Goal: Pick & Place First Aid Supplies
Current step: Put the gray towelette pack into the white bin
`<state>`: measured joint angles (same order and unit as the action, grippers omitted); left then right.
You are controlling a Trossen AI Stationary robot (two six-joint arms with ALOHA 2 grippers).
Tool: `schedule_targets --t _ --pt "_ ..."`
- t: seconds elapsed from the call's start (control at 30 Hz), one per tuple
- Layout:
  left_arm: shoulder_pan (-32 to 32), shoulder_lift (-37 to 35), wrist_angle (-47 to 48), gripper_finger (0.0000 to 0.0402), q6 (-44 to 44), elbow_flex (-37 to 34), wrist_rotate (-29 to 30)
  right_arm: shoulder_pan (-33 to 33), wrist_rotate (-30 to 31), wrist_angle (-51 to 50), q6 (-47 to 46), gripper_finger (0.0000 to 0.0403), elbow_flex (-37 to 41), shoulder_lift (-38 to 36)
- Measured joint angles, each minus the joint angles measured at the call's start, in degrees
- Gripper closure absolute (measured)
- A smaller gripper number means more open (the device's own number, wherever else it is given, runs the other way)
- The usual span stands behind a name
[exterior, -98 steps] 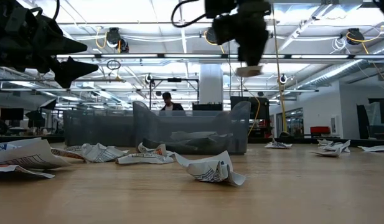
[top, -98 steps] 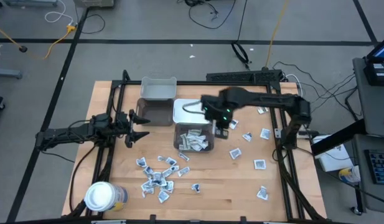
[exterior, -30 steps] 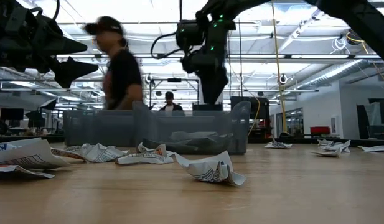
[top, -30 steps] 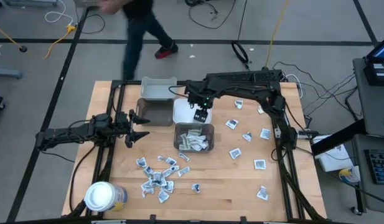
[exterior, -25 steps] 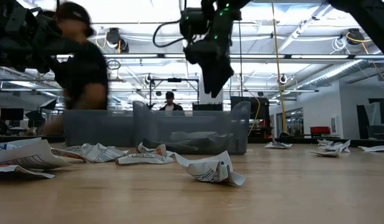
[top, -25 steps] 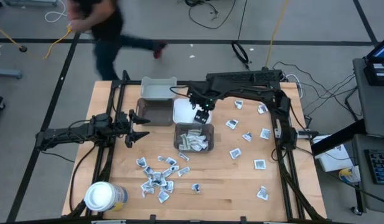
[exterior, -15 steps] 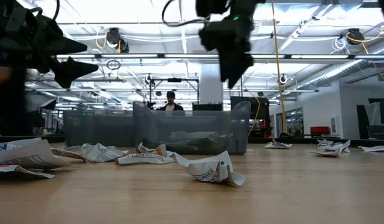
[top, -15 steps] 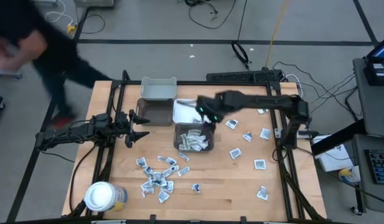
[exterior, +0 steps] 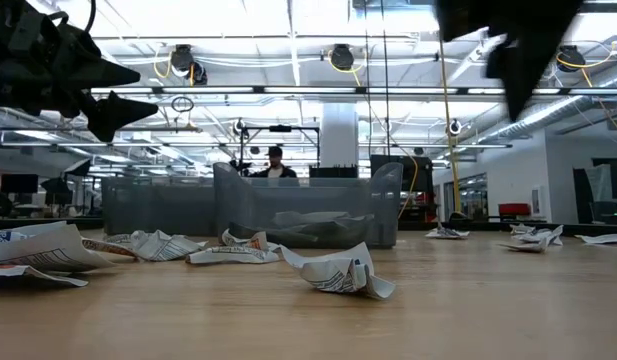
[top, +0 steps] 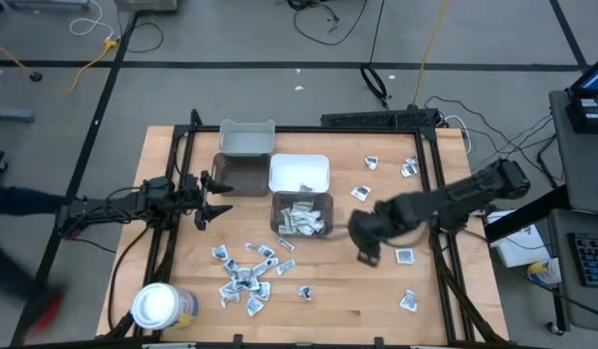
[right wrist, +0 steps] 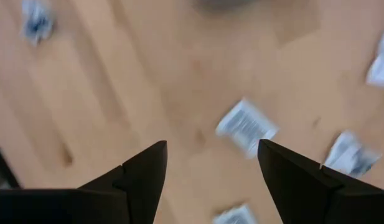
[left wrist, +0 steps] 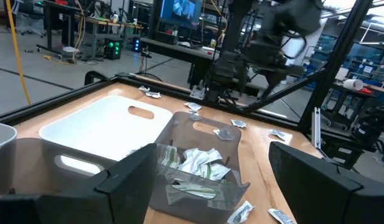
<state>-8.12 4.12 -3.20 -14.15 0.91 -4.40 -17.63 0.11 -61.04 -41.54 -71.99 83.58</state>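
The left gripper [top: 209,197] is waiting open-jawed left of the clear bin [top: 301,214]. Packets [top: 243,276] are lying scattered in front of that bin. To its right, the right gripper [top: 363,254] is moving open and empty over a loose packet [right wrist: 246,126], sweeping quickly past it.

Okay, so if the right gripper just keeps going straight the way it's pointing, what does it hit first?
The right gripper, fingers open and empty, points down at the table. Straight ahead lies a white printed packet, between the fingertips' line, so it probably meets that first, or bare wood just beside it; depth is unclear.
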Motion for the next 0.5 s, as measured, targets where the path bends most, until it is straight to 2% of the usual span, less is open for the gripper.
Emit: schedule_targets --t 0.27,0.5 --pt "0.01 0.01 0.00 0.0091 0.00 0.00 0.00 -15.83 -0.28 -0.06 -14.85 0.0154 6.88 -4.19" --pt "0.02 0.00 0.02 0.0091 -0.01 0.00 0.00 -27.20 -0.62 -0.06 -27.36 0.0154 9.01 -5.08"
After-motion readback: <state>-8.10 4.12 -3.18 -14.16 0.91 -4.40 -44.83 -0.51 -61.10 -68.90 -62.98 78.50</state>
